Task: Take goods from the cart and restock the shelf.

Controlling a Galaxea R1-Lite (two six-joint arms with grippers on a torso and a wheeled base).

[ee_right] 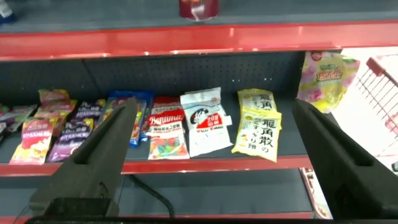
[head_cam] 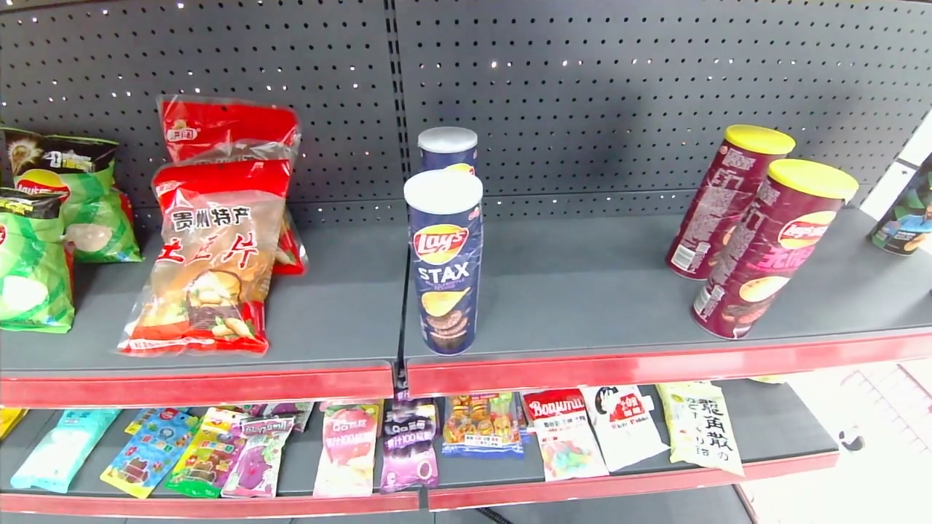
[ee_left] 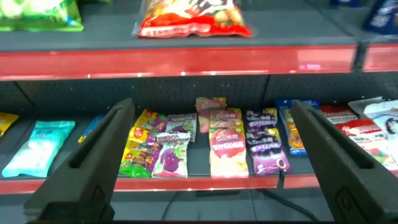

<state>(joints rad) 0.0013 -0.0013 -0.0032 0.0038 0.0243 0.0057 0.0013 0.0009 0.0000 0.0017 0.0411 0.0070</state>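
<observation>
Two blue cans (head_cam: 444,269), two maroon cans (head_cam: 772,247)

Two blue cans (head_cam: 443,269), two maroon cans (head_cam: 772,251)

Dark perforated back panel (head_cam: 619,80), pale floor (head_cam: 892,469)

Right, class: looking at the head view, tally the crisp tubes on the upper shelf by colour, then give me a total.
Blue tubes, white lids: 2
Maroon tubes, yellow lids: 2
Dark tube, cut off at the view's right edge: 1
Total: 5
</observation>
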